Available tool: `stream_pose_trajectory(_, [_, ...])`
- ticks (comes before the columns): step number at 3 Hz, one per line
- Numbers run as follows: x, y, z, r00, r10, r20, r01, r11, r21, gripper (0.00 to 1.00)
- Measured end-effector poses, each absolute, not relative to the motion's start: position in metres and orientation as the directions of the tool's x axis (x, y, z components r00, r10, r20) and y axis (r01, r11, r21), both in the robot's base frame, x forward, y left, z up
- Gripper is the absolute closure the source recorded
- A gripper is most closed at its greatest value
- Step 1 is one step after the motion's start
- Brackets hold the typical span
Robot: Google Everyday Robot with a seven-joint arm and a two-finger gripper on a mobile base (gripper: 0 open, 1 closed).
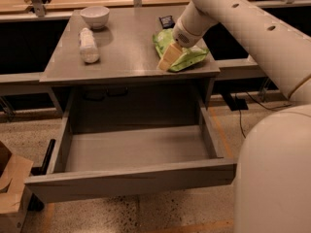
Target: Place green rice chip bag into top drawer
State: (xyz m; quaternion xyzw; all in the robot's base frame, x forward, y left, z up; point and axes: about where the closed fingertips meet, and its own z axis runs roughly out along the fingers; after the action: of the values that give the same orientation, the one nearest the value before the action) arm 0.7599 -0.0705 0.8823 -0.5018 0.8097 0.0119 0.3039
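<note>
While the drawer (131, 178) stands pulled fully open below a grey desk, the bag (193, 58) lies on the surface (126, 47) above it, at the right front corner. The bag is light green, puffy and crinkled, and part of it reaches the surface's right edge. The robot's white arm (243, 23) comes in from the upper right and slopes down to the bag. Its hand (167, 62) is just above the bag's left front side, with a tan tip pointing toward the front edge of the surface. Whether the hand is open or closed cannot be told.

Just behind the bag, near the back edge, lies a small black packet (166, 21). On the left half of the surface, well apart from the bag, a white bottle (88, 45) lies on its side. A white bowl (95, 16) stands upright behind it, near the back left corner.

The drawer is wide, shallow and grey, with a flat front panel nearest the viewer. On the speckled floor at the lower left, a brown cardboard box (9, 188) sits beside the drawer's front corner.
</note>
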Motion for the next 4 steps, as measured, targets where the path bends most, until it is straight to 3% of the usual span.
stream_pose_trajectory(3, [0.826, -0.096, 0.841, -0.396, -0.768, -0.503, -0.764, 0.580, -0.283, 0.00])
stream_pose_trajectory(4, [0.832, -0.097, 0.834, -0.403, -0.775, -0.487, -0.763, 0.578, -0.289, 0.18])
